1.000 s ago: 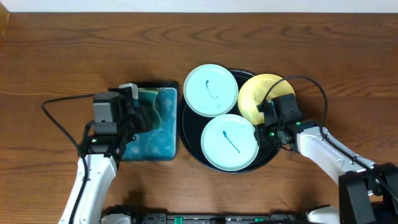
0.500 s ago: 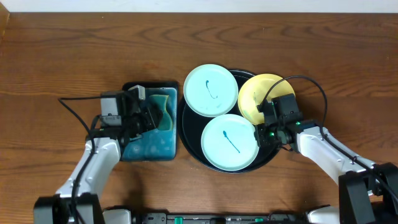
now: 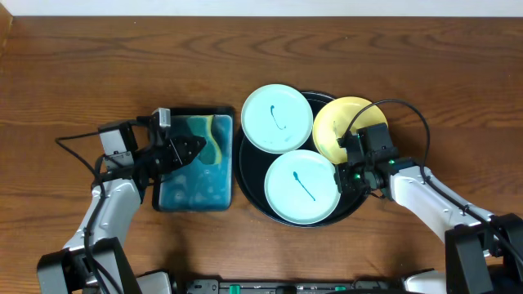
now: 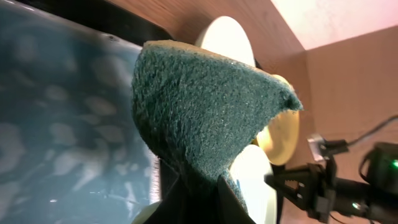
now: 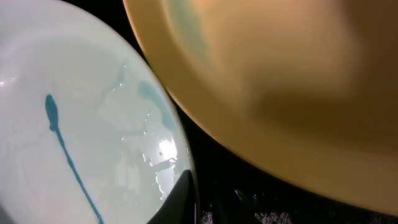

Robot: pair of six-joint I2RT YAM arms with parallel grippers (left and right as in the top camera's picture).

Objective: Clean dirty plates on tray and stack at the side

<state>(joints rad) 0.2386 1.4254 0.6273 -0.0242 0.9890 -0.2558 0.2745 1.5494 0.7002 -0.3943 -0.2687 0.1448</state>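
Three plates [image 3: 301,186] (two mint, one yellow), one tray [image 3: 248,175], one sponge [image 4: 205,112]

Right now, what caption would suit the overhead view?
Left hand holds a sponge at the water basin; right hand reaches among three plates on the black tray.

left gripper [image 4: 200,194] in front of sponge [image 4: 205,106]; yellow plate [image 5: 280,93] blurred

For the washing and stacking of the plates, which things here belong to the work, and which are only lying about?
Belong to the work: far mint plate, near mint plate, yellow plate, black tray, green sponge, water basin.
Only there: wooden table, black cable.
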